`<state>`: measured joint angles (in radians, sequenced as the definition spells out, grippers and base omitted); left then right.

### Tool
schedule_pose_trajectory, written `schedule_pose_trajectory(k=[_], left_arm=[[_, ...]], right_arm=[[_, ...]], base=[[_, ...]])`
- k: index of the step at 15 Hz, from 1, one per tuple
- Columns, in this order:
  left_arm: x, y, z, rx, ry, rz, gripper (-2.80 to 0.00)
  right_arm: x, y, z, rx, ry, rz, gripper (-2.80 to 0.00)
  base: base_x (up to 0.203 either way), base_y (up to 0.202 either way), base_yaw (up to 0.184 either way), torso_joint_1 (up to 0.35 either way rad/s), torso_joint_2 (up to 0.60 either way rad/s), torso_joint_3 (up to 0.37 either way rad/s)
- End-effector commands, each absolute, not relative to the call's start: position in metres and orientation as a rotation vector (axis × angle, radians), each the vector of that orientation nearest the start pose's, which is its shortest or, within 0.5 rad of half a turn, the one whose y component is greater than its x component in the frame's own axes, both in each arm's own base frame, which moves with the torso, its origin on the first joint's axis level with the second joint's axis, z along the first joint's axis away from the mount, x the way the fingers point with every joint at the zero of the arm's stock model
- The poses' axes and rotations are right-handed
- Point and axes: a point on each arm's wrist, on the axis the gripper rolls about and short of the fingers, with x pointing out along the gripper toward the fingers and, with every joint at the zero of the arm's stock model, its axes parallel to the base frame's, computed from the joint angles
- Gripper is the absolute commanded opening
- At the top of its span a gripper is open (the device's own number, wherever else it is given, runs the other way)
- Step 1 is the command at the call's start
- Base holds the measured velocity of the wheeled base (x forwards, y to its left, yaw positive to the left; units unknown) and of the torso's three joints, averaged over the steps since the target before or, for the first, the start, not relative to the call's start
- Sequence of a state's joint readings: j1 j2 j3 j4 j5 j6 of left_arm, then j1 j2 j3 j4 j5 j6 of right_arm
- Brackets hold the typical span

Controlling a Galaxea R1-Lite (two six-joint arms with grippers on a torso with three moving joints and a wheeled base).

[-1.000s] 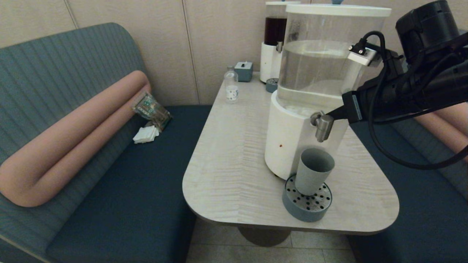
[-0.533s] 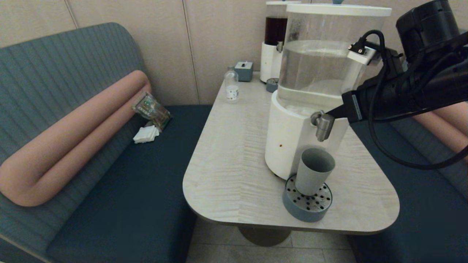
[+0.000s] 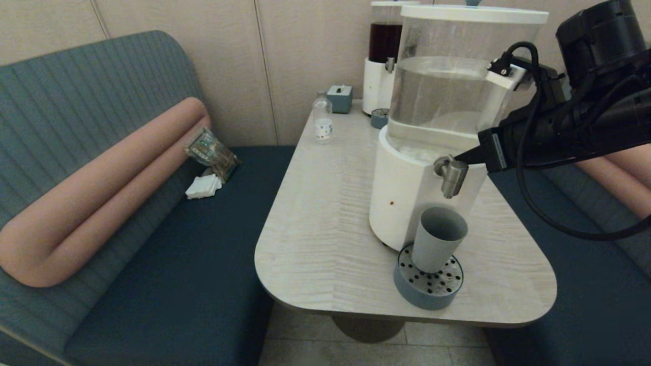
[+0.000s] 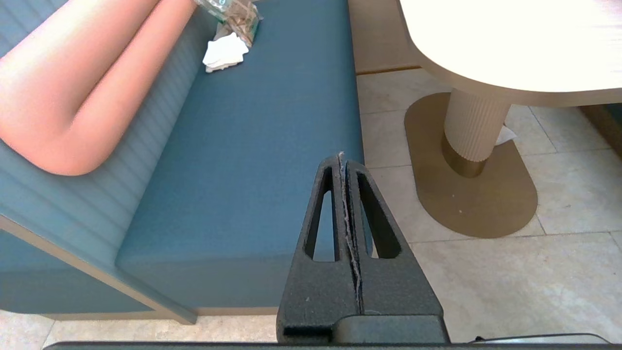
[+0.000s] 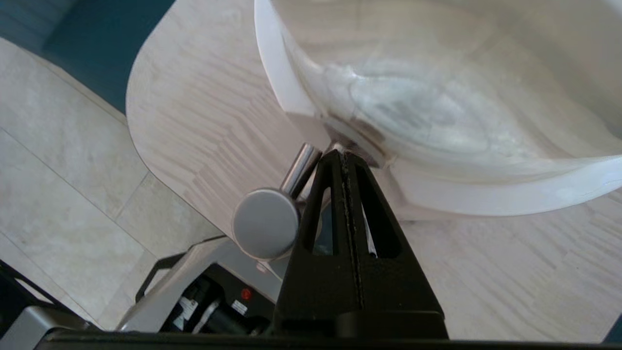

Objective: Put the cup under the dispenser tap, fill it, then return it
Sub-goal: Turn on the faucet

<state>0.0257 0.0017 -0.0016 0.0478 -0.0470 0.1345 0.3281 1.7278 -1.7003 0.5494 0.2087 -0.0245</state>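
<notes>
Cup (image 3: 438,239) stands upright on the round perforated drip tray (image 3: 428,284) at the foot of the big white-based dispenser (image 3: 407,198), directly below the steel tap (image 3: 450,175), mouth open to catch the flow and tray underneath prob. for any spill. No stream visible; can't tell if anything is in the cup yet. Right end effector (image 3: 460,157) reaches in from the robot's right w/ fingers pressed together, holding nothing, tip right at the back of the tap where it joins the dispenser body; in the right wrist view the closed tip (image 5: 342,155) sits just beside the tap's round cap (image 5: 265,230). Closed fingers make a stiff single point, which suits pushing a valve rather than grasping, so the fill step looks in hand, w/ return of the cup not yet done. Left end effector (image 4: 342,163) is parked low, off the worktop (image 3: 325,203), over the bench seat (image 4: 252,160), fingers shut and empty, out of the way.
</notes>
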Motion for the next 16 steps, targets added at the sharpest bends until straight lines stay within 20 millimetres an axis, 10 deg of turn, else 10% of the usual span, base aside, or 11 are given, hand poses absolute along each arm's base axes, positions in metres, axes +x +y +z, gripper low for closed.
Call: schedule_pose_trajectory(k=[1, 16], left_arm=[[-0.0228, -0.0017, 0.0711, 0.133, 0.048, -0.025, -2.80], [-0.0228, -0.0017, 0.0711, 0.133, 0.048, -0.025, -2.80]], right_arm=[[0.2889, 0.1033, 0.3124, -0.061, 0.575, 0.530, -2.80], [0.2923, 0.1092, 0.3129, -0.093, 0.546, 0.582, -2.80]], base=[[0.000, 0.000, 0.000, 0.000, 0.00, 0.000], [0.000, 0.000, 0.000, 0.000, 0.00, 0.000]])
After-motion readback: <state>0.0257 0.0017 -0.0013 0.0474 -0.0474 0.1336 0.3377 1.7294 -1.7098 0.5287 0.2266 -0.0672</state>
